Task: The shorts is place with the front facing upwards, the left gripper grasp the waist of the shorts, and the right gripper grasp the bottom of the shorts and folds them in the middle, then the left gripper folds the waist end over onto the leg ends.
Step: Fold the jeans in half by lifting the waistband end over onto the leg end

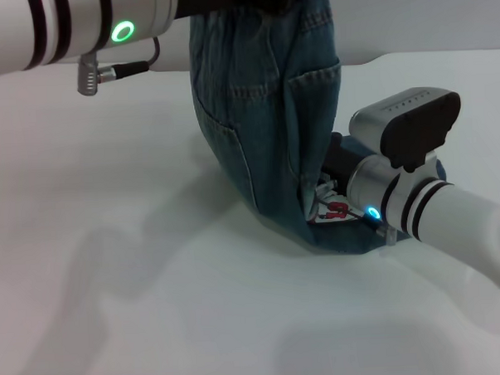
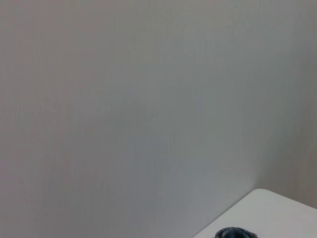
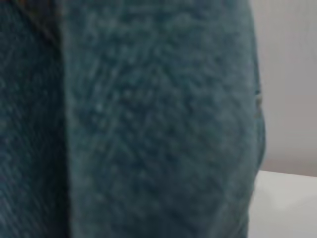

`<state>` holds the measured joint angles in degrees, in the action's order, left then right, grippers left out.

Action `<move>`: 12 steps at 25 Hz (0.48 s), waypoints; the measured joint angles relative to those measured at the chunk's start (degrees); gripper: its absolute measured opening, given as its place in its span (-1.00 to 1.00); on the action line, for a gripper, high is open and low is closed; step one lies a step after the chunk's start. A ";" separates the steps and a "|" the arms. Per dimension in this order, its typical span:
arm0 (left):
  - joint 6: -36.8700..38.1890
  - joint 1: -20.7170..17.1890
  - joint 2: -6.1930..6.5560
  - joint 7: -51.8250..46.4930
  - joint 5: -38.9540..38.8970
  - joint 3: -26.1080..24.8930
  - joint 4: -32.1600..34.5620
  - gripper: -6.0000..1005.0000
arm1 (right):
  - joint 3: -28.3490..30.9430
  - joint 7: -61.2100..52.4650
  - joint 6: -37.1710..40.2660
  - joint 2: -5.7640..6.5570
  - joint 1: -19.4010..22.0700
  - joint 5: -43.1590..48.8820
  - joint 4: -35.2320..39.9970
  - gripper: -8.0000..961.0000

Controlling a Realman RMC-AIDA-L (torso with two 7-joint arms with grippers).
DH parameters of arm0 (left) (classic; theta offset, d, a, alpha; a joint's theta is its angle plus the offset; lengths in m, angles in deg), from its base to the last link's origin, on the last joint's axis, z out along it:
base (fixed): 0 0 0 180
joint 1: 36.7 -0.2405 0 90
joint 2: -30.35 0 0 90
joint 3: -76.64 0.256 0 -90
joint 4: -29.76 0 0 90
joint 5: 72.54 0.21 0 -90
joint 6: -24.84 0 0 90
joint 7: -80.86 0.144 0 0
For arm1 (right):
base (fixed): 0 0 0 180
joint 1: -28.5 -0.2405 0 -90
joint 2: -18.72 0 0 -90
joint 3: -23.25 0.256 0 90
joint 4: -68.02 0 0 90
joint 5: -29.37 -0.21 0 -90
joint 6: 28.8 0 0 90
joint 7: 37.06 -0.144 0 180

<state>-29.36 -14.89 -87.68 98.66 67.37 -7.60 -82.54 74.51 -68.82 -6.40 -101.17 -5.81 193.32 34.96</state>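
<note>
A white table (image 1: 139, 309) fills the lower part of the head view, smooth and matte, with soft grey shadows lying across it. Behind it stands a plain pale grey wall (image 2: 129, 99). A rounded corner of the same white table shows against that wall in the left wrist view.

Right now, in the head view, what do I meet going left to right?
Left arm with green light → hanging shorts → right arm's grey-black housing, low beside the shorts' lower end, all over the white table.
</note>
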 joint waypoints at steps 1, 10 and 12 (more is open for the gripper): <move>0.06 0.00 0.00 0.23 -0.16 0.19 0.02 -0.71 | -0.27 0.00 0.00 0.00 -0.15 -0.16 0.01 -0.99; 0.57 -0.76 -0.04 0.99 -1.79 0.81 0.07 -0.71 | -0.17 0.42 0.50 0.00 -0.40 -2.09 2.20 -0.99; 0.59 -0.81 -0.03 1.01 -1.82 0.94 0.12 -0.71 | 1.10 0.70 1.00 0.00 -0.40 -2.37 3.68 -0.99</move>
<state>-28.77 -15.70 -87.71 99.68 65.55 -6.65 -82.42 75.61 -68.12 -5.40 -101.16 -6.21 190.95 38.64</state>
